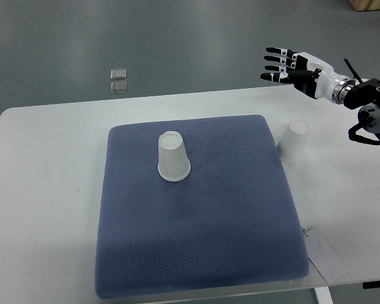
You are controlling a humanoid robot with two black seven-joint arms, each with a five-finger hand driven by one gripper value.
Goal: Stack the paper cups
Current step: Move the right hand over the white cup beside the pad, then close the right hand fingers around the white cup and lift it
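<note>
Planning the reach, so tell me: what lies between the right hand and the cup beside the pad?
Nothing: the top view shows only bare white table between the right hand and the cup.

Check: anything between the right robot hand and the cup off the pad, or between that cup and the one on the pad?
Nothing visible. The right robot hand hovers open above the white paper cup on the table; only bare blue pad lies between it and the upside-down white paper cup.

Right hand (296, 68) at upper right, fingers (275, 63) straight and spread, palm empty
</note>
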